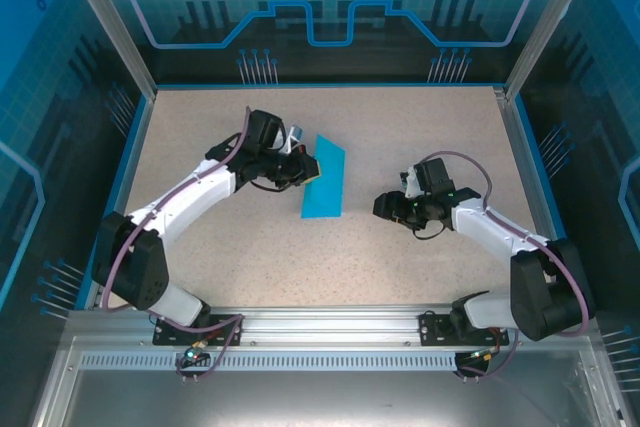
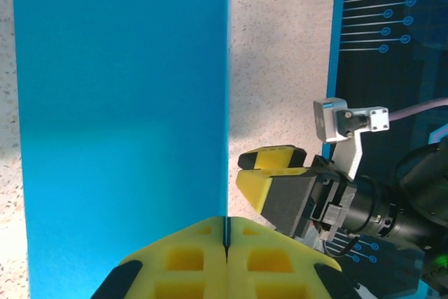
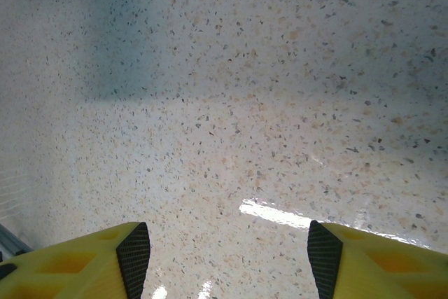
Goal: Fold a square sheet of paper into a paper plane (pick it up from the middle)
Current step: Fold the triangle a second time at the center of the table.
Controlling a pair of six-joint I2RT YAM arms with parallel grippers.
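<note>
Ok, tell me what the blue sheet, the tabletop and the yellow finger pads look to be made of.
Blue sheet: thin paper, matte, single colour; its edge looks hairline-thin.
Tabletop: speckled beige, a stone-look composite or laminate, semi-gloss; it reflects light streaks.
Finger pads: yellow, probably moulded plastic, with recessed pockets and black tips.

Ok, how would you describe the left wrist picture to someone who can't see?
The left end effector is shut, pinching an edge of the bright blue square sheet of paper, which reaches up the picture. Beside it are the right end effector and speckled table.
</note>
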